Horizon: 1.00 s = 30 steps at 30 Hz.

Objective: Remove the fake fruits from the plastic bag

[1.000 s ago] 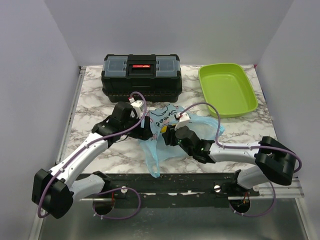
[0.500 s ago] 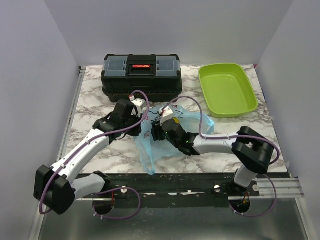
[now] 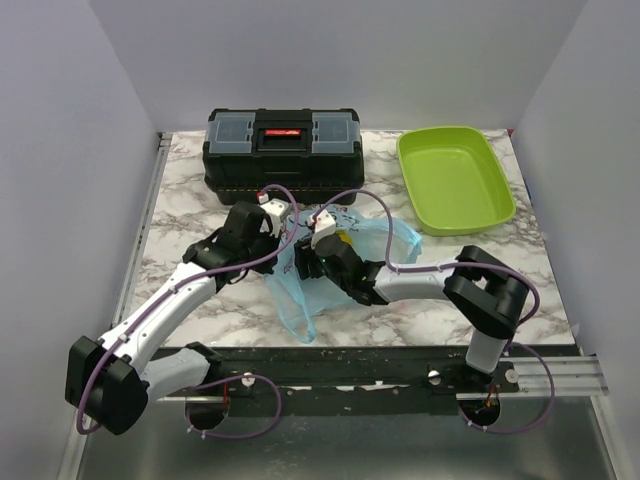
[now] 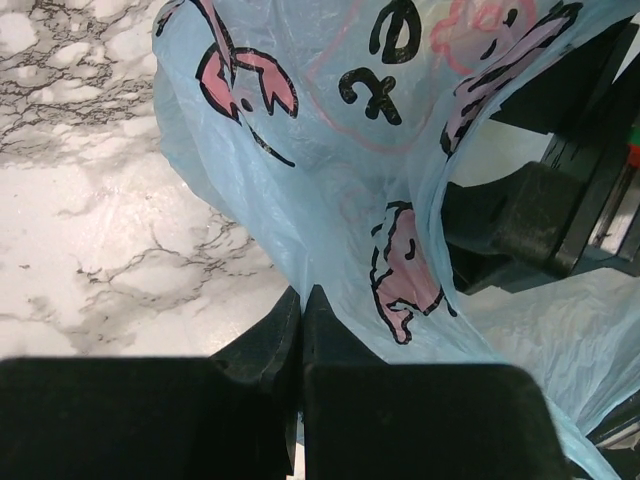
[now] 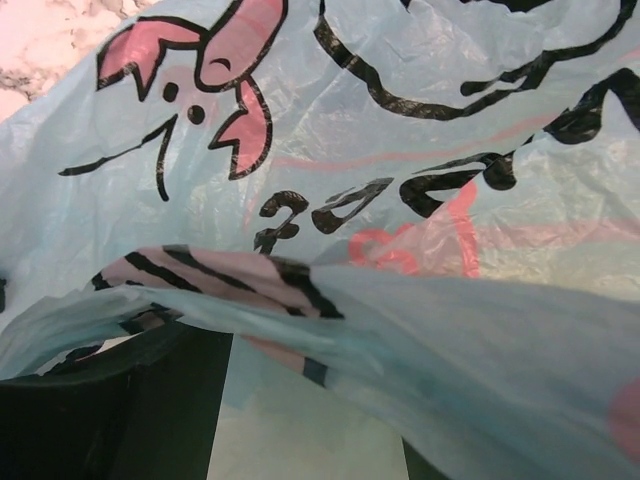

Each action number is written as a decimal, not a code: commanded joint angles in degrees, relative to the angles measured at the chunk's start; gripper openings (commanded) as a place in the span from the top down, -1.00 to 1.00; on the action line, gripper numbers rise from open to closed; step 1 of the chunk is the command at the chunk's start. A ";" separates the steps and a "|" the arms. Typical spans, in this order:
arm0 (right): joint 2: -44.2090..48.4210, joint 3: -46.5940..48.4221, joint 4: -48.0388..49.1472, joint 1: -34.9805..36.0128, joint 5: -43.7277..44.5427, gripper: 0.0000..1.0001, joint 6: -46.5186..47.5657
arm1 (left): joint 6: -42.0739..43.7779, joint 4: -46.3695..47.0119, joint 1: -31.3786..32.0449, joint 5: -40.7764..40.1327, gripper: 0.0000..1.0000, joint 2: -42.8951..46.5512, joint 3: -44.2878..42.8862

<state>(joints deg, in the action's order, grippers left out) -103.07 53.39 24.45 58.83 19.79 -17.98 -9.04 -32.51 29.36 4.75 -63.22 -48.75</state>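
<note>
- Where the plastic bag [image 4: 330, 180] sags at lower centre, the left pincer [image 4: 302, 305] is clamped on its film.
- Film veils the right pincer [image 3: 312, 265]; I cannot tell its state.

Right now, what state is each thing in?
bag: crumpled, pinched at one edge
left end effector: shut on the bag
right end effector: pushed into the bag, grip hidden
toolbox: lid closed
tray: empty
</note>
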 commanded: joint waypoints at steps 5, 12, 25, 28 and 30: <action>4.69 -3.33 0.78 -0.79 3.72 -0.28 0.98 | 2.01 1.98 -0.19 1.21 1.00 1.21 0.12; 2.46 -0.61 -0.47 -1.92 2.66 -0.05 3.29 | 2.00 1.39 -0.19 2.89 1.00 -0.76 -1.17; -1.66 3.18 -0.57 -1.85 -4.92 -0.06 4.28 | 1.96 1.90 -0.19 3.22 1.00 -0.19 -0.88; -4.06 4.81 -1.12 -1.84 -8.49 -0.13 3.85 | 1.87 1.80 -0.19 3.53 1.00 -0.50 -0.99; -5.47 5.25 -1.31 -1.76 -8.90 -0.13 3.05 | 1.91 1.67 -0.19 3.60 1.00 -0.43 -0.99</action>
<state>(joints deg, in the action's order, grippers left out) -105.06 56.40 23.92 56.88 15.22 -14.35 -7.90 -31.40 29.36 6.68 -63.94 -48.31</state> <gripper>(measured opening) 0.560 0.003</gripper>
